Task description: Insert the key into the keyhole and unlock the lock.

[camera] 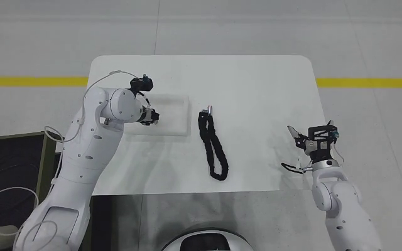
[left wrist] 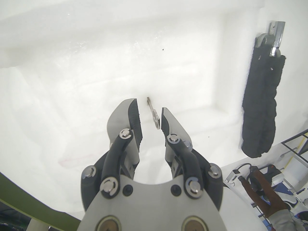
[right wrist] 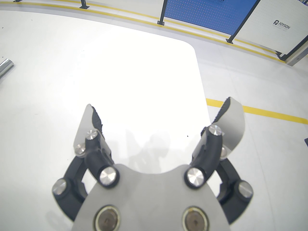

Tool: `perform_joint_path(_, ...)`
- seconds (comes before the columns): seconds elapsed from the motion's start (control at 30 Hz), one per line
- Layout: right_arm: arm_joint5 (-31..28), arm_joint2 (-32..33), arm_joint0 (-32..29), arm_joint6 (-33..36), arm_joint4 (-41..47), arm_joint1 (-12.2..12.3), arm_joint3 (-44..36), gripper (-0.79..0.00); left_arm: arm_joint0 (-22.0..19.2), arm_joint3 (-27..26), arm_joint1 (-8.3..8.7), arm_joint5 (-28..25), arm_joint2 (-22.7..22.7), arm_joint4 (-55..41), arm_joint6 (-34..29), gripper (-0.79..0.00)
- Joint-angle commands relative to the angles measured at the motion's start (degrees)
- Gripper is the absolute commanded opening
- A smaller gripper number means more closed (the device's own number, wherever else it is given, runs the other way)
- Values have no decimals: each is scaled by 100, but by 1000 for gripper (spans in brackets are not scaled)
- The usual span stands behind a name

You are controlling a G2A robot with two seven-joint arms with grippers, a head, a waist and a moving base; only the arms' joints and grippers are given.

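Note:
A small silver key stands with its tip stuck in a white foam block, bow end up. My left gripper is open, one finger on each side of the key's bow, with a narrow gap on both sides. From above, this gripper sits over the foam block's left part. The lock, a chain in a black fabric sleeve with a metal head, lies at the table's middle and also appears in the left wrist view as the lock. My right gripper is wide open above bare table on the right, holding nothing.
The white table has a rounded far right corner. The foam block has a raised rim around its recess. The lock's metal end shows at the right wrist view's edge. Yellow floor lines and blue panels lie beyond the table.

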Motion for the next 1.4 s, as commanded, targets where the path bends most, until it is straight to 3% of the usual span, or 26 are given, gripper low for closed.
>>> perform_joint_path(0.0,0,0,0,0,0,0,0,0,-2,13,-7,-1,10,-21,14,-631)
perform_joint_path(0.4,0,0,0,0,0,0,0,0,-37,11,-37,91,93,181,20,-785)
perform_joint_path(0.63,0,0,0,0,0,0,0,0,-132,-384,-7,184,11,466,-222,-785)
perform_joint_path(0.87,0,0,0,0,0,0,0,0,-463,-488,137,426,26,602,-222,-785)
perform_joint_path(0.93,0,0,0,0,0,0,0,0,-460,-490,175,426,-285,-22,-222,-785)
perform_joint_path(1.03,0,0,0,0,0,0,0,0,-311,-444,218,377,-1092,-1795,-222,-785)
perform_joint_path(1.17,0,0,0,0,0,0,0,0,227,330,227,-473,-2137,-4331,14,-785)
perform_joint_path(1.27,0,0,0,0,0,0,0,0,473,1041,214,-1070,-2388,-5594,-48,-785)
perform_joint_path(1.37,0,0,0,0,0,0,0,0,471,1678,221,-1518,-2354,-6370,-222,-785)
